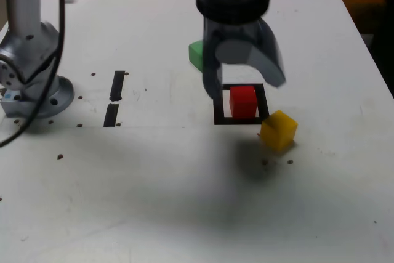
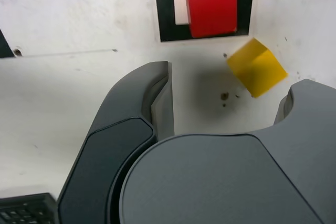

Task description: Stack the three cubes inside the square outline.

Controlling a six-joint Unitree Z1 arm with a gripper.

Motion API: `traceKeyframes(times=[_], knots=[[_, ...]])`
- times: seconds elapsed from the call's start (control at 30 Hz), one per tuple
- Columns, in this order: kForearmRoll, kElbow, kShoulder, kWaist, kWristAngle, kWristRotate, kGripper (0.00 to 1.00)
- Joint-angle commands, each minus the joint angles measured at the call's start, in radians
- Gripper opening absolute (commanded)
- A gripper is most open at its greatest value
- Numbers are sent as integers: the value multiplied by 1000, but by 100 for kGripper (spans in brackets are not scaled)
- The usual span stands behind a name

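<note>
In the exterior view, the green cube [image 1: 196, 55] is sitting at the outline's eleven o'clock. The black tape outline [image 1: 219, 112] is framing the solid red cube [image 1: 243, 101]. The tool [image 1: 249, 84] is hovering, jaws spread wide, holding nothing. The yellow cube [image 1: 279, 131] is lying angled at the outline's five o'clock, on the scuffed white tabletop [image 1: 154, 195].

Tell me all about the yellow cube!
The yellow cube is small and one plain colour, with flat sides and a smooth look. It sits on the white table, turned cornerwise to the black square outline, near the outline's lower right corner in the exterior view. The gripper isn't holding it.
</note>
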Motion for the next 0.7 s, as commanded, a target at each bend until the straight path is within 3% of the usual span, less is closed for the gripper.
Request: traceKeyframes(times=[0.0,0.3,0.67], knots=[[4,-19,13,-18,-8,-17,81],[7,-75,78,-45,-34,-56,82],[0,-124,168,0,-67,-61,86]])
